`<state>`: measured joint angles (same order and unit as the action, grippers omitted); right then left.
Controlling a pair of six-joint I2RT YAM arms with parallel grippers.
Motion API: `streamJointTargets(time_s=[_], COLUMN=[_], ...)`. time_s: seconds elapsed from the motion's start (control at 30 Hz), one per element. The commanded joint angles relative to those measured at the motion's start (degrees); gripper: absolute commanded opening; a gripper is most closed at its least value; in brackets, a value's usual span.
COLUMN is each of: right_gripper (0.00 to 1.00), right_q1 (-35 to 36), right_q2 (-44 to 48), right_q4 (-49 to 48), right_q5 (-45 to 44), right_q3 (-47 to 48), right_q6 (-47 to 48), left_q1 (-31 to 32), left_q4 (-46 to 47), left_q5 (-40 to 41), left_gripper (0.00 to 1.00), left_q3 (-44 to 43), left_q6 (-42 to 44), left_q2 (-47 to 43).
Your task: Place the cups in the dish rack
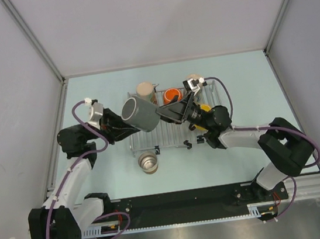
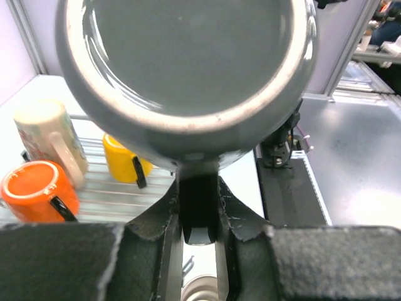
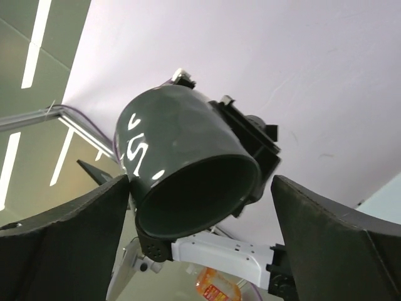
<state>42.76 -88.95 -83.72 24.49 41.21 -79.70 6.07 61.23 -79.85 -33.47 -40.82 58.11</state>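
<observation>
Racking of the dark grey mug (image 1: 138, 113) is in hand: it is held above the left end of the dish rack (image 1: 171, 134), handle pinched by the left hand (image 2: 199, 216), the right hand (image 1: 170, 113) spread beside its mouth, and lowering onto free bars seems called for next.

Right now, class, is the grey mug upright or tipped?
Tipped: the grey mug hangs sideways in the air, its mouth facing the right hand.

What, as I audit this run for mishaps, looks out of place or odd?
Nothing spilled or broken. The dark grey mug hangs on its side above the dish rack, held by its handle in the left gripper; the steel cup sits outside the rack, at its near edge.
</observation>
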Motion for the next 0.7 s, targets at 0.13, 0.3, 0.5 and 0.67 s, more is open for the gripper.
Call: streamJointTargets(time_s=[0.13, 0.3, 0.5, 0.67], right_gripper=[1.00, 1.00, 1.00, 1.00], right_q1=[-3.6, -5.9, -10.2, -11.3], right_q2=[3.8, 6.6, 19.4, 29.5], right_q4=[-7.7, -7.4, 4.2, 19.8], right_q5=[-0.5, 0.6, 2.8, 2.3], right_q3=[-4.2, -6.0, -9.0, -8.9], right_q6=[2.1, 0.7, 4.0, 10.1], left_q1=[-0.4, -0.9, -1.4, -1.4], left_q4=[18.0, 17.0, 2.2, -8.4], left_q5=[1.5, 1.5, 2.0, 2.8], left_gripper=[0.00, 0.00, 0.00, 0.00], left_q3=[-2.0, -1.9, -2.4, -2.9], left_q6=[-6.7, -5.7, 8.4, 17.1], left_q2=[0.0, 0.4, 2.0, 7.1])
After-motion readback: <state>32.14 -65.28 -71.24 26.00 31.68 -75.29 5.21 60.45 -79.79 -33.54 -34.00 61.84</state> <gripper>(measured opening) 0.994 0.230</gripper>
